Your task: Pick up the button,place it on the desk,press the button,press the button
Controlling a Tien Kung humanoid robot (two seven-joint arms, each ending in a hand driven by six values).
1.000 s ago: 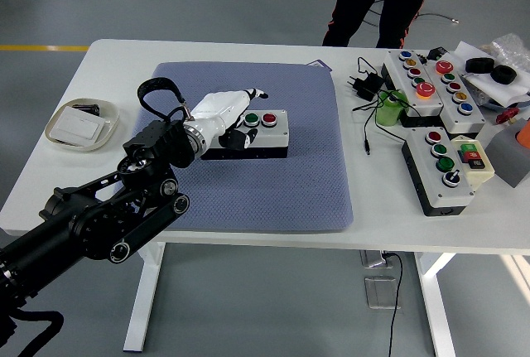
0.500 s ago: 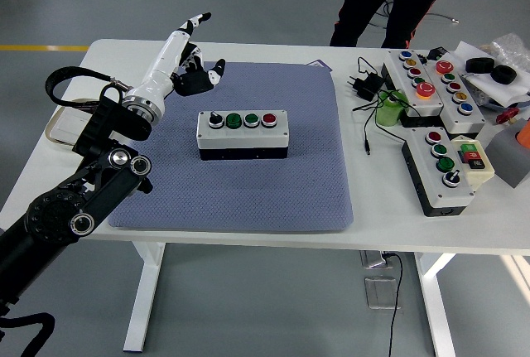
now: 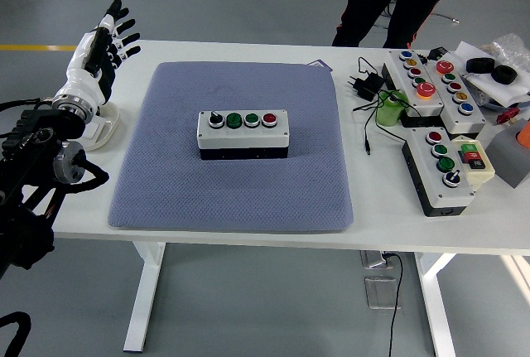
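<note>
**Head view: button box lies to the right of the raised left hand**

Head view shows the button box [image 3: 243,134] in the middle of the blue-grey mat [image 3: 240,200], which covers the centre of the white counter [image 3: 248,237]. Its long axis runs left to right, parallel to the near edge of the counter. On its top sit a black knob, two green buttons and one red button in a row.

The left hand [image 3: 101,45] is lifted over the far left corner of the counter, well apart from the box. Its fingers [image 3: 121,23] are spread and hold nothing. From these fingers the box lies to the right and toward the near edge. The right hand is not in the picture, so the left hand is the nearer one for any press.

Just below the left hand, at the left edge of the counter, a white dish [image 3: 106,130] is partly hidden by the wrist; what it holds I cannot tell.

Along the right side lie three more long button panels [image 3: 443,166], a small two-button box, a green roll [image 3: 389,109] and black cables [image 3: 364,92]. A person [image 3: 389,1] stands at the far side, with only the legs showing.
</note>
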